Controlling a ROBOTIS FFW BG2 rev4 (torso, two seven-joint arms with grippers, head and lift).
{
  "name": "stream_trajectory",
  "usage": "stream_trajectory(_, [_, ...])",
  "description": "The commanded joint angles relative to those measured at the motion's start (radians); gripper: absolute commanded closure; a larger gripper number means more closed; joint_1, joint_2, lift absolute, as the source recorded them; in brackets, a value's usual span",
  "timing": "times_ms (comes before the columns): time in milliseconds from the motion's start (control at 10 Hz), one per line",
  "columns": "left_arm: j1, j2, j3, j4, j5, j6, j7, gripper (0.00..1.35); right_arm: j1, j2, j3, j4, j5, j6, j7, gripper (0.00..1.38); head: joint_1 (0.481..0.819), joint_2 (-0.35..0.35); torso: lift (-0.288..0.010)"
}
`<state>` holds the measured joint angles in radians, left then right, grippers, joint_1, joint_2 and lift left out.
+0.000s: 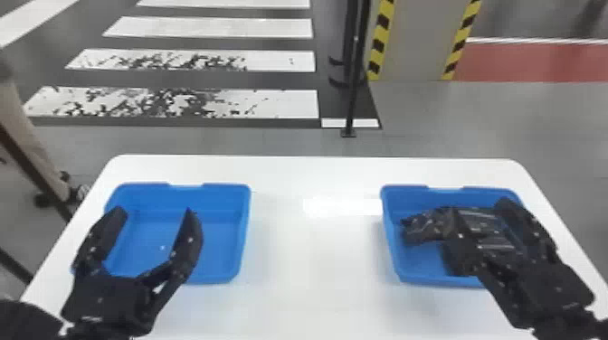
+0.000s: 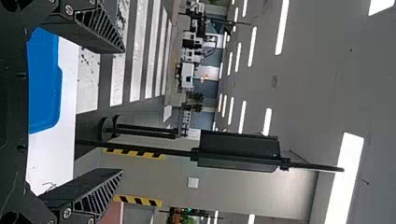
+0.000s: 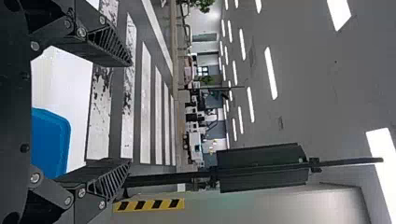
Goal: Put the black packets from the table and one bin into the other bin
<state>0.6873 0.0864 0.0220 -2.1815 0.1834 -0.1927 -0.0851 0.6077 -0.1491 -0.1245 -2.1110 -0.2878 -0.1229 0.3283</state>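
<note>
Head view: our left claw (image 1: 155, 210) hangs wide over the left bin (image 1: 226, 226); our right claw (image 1: 479, 207) is wide too, holding nothing. Below it, black packets (image 1: 423, 226) lie in the right bin (image 1: 391, 244). We judge the transfer probably finished; next, we should withdraw both claws cleanly.

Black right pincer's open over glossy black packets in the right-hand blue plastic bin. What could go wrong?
The packets seem bunched together, so the right pincer might grab two at once. It also looks close to the right wall of the bin; lowering it could knock that side.
</note>
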Motion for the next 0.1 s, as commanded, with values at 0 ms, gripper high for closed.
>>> stream_trajectory(0, [-0.003, 0.003, -0.002, 0.003, -0.002, 0.011, 0.001, 0.13, -0.004, -0.001, 0.003, 0.006, 0.003, -0.005, 0.0, 0.33, 0.695, -0.01, -0.11])
